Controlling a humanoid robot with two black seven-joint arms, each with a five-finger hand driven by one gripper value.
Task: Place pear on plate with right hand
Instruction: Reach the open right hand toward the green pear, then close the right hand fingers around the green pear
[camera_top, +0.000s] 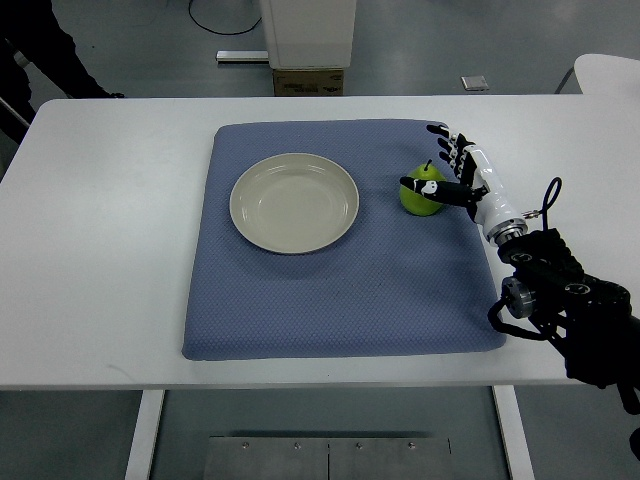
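Grey floor shows along the top of the frame, with a white machine base (308, 32), a brown cardboard box (309, 81) under it and a black cable loop (222, 22) to its left; a dark-clothed person (48, 50) stands at the upper left corner, and a white rounded tabletop edge (608, 72) peeks in at the upper right. Below these a broad white table (100, 250) fills the frame, covered at its centre by a blue textured cloth mat (340, 290). On the mat's upper middle sits a round, shallow cream ceramic plate (294, 202), bare inside. Just to the plate's right, apart from its rim, stands a small green pear (422, 190) with its stem up, resting on the mat. The right hand (452, 174), white with black joints, reaches in from the lower right on a black arm (570, 310); its thumb lies across the pear's front while the fingers (446, 140) stretch straight past the fruit's far side, so the hand is still open around it. Only bare mat lies between pear and plate.
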